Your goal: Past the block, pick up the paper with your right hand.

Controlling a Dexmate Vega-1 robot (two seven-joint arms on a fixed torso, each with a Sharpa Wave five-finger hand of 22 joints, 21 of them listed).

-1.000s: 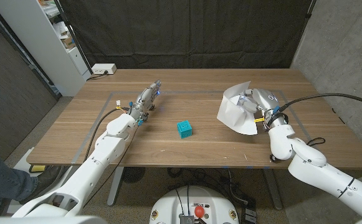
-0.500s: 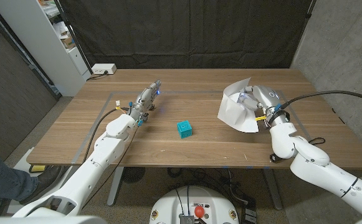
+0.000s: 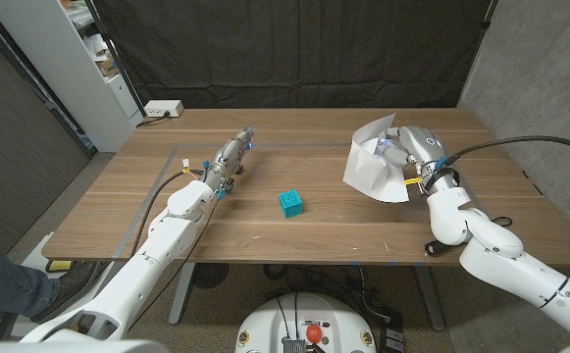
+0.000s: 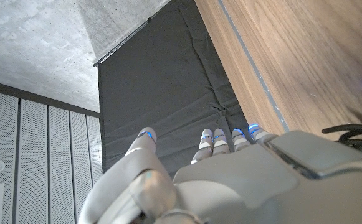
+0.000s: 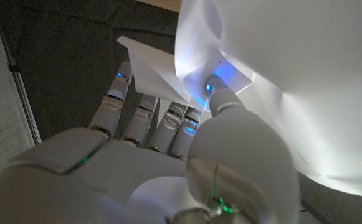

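Observation:
A white sheet of paper [image 3: 371,169] hangs bent and crumpled at the right of the table, its lower edge near or on the wood. My right hand [image 3: 409,149] grips its upper right part. In the right wrist view the thumb presses the paper [image 5: 280,81] against the fingers [image 5: 144,118] of the right hand [image 5: 168,155]. A small teal block [image 3: 290,203] sits on the table's middle, left of the paper. My left hand [image 3: 232,157] is held stretched out above the table's left part, fingers [image 4: 221,140] straight and together, holding nothing.
The wooden table [image 3: 294,235] has a taped outline [image 3: 167,172] on its left part. A white power strip [image 3: 162,110] sits at the far left corner. A white shelf unit [image 3: 88,59] stands beyond the left side. A black cable [image 3: 520,149] trails from my right arm.
My right hand has risen and moved slightly away with the paper, lifting and folding the sheet more. The block and the left hand have not moved.

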